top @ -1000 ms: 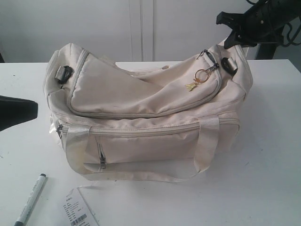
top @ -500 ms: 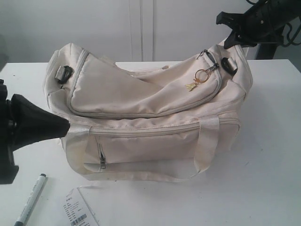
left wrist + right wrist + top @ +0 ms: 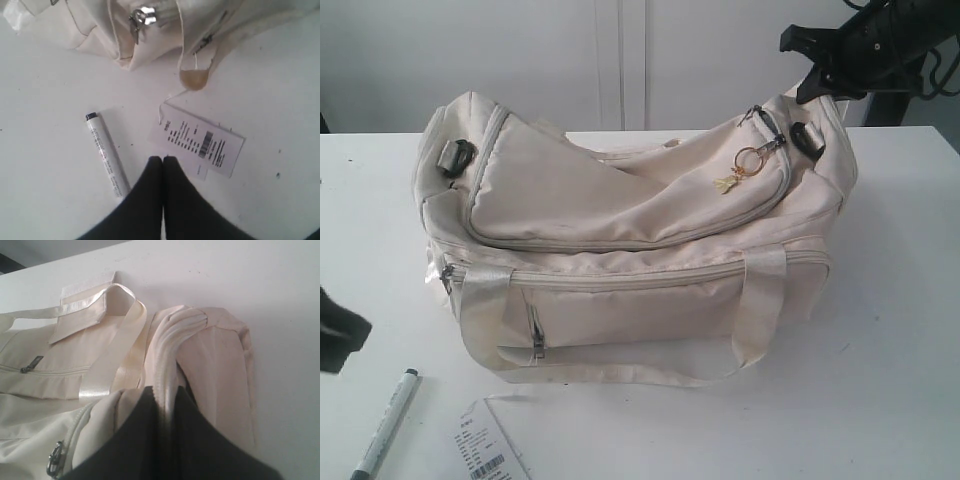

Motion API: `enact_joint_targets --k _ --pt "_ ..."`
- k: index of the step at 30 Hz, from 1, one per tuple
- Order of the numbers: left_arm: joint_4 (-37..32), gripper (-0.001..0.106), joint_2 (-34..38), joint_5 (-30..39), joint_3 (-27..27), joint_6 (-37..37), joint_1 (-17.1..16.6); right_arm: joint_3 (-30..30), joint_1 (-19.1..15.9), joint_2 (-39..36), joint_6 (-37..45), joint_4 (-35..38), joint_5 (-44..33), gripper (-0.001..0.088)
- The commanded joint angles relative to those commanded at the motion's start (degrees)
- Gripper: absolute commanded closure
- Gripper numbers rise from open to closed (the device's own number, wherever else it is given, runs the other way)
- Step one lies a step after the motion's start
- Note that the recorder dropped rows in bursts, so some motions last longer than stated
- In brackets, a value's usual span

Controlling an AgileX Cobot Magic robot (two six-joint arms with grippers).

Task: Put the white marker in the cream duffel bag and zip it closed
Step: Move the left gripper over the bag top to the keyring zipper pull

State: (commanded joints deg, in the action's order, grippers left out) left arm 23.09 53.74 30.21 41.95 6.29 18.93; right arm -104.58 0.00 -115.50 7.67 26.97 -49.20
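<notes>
The cream duffel bag sits mid-table, and its gold ring charm hangs near its right end. The white marker lies on the table in front of the bag's left corner, dark cap toward the bag. In the left wrist view the marker lies just beside my left gripper, which is shut and empty above the table. My right gripper is shut on a fold of the bag's end fabric, and in the exterior view this right gripper holds the bag's far right end up.
A white barcoded paper tag lies on the table next to the marker, tied by a thread to the bag. The tag is at the front edge in the exterior view. The white table extends right of the bag.
The left arm swung in front of the bag's left end, then pulled back to the left edge near the marker. The bag, the marker and the right gripper have not moved.
</notes>
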Motion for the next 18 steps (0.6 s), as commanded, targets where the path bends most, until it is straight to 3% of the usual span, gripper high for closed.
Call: enact_joint_targets --k 2,5,8,13,18 --pt "12.06 0.105 0.0 -7.14 0.0 13.1 0.2 0.0 0.0 0.0 0.0 0.0 0.0 0.0868" --pt "28.82 0.105 0.26 -9.07 0.83 34.39 0.2 0.0 0.0 0.0 0.0 0.0 0.0 0.0868" --pt "39.12 0.105 2.13 -7.87 2.04 44.84 0.2 0.0 0.0 0.0 0.0 0.0 0.0 0.0868" --pt "39.79 0.105 6.76 1.51 6.45 49.67 0.56 0.0 0.0 0.0 0.0 0.0 0.0 0.0868" --pt "34.12 0.105 9.91 1.46 9.87 49.46 5.93 0.0 0.0 0.0 0.0 0.0 0.0 0.0868"
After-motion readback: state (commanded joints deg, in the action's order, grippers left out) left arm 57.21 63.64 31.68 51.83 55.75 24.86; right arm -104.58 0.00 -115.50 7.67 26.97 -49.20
